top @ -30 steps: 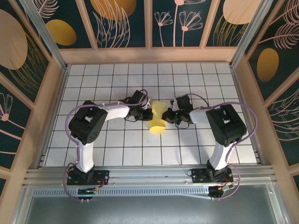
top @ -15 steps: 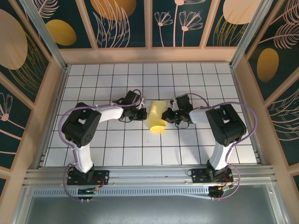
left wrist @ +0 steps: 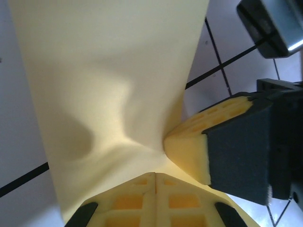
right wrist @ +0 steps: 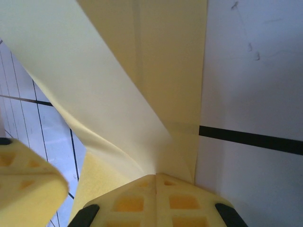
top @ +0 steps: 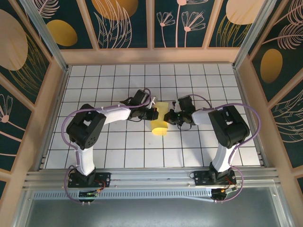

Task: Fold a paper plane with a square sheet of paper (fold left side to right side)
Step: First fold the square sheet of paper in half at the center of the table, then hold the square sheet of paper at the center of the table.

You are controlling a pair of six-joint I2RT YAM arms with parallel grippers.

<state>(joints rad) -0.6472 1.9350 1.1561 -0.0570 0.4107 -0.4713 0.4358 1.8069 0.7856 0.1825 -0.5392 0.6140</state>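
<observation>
The square sheet of paper (top: 160, 125) is pale yellow and lies partly folded and curled at the table's middle. My right gripper (top: 169, 116) is at its right edge, and in the right wrist view a raised flap of the sheet (right wrist: 118, 71) runs down into the shut jaws (right wrist: 155, 176). My left gripper (top: 152, 113) sits at the sheet's left side. In the left wrist view its jaws (left wrist: 155, 175) are shut, with the tips resting against the dented paper (left wrist: 109, 71). The right gripper's fingertip (left wrist: 189, 144) pinches the sheet just ahead of them. No paper plane shape shows.
The white grid-tiled table (top: 118, 151) stretches around the sheet on all sides. Wooden walls (top: 151, 56) bound the back and both sides. Both arm bases (top: 90, 178) stand at the near edge. The two grippers are less than one tile apart.
My left gripper drew back to the left, closed, then came right again onto the sheet's left side. The right gripper and its hold stayed still.
</observation>
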